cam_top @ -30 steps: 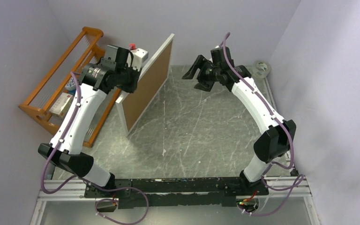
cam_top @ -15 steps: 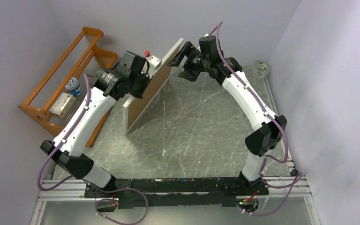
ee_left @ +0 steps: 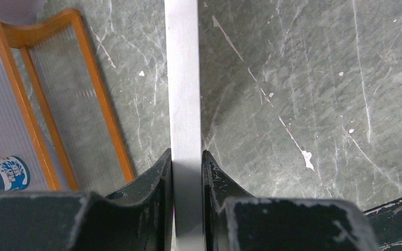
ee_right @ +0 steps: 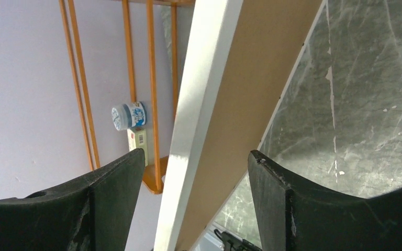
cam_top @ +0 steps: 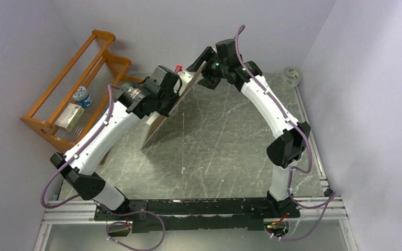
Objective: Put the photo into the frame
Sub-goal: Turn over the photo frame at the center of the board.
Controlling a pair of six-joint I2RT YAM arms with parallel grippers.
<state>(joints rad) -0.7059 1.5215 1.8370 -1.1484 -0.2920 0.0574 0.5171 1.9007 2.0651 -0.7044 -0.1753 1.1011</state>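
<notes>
The frame (cam_top: 162,124) stands on edge on the table, tilted, with its brown back facing right. My left gripper (cam_top: 177,93) is shut on its thin white rim; in the left wrist view that rim (ee_left: 184,78) runs straight up from between the fingers of the gripper (ee_left: 187,163). My right gripper (cam_top: 200,63) is at the frame's upper far corner. In the right wrist view it (ee_right: 196,157) is open, with the white rim (ee_right: 201,89) and brown back (ee_right: 264,73) between its jaws, touching neither. The photo is out of view.
An orange wooden rack (cam_top: 68,83) stands against the left wall, holding a small blue-and-white jar (cam_top: 82,95) and a box (cam_top: 70,116). A roll of tape (cam_top: 292,76) lies at the back right. Walls close in on three sides of the grey marbled table (cam_top: 225,151).
My left arm has carried the frame right, away from the rack. My right gripper has swung left and now straddles the frame's upper corner.
</notes>
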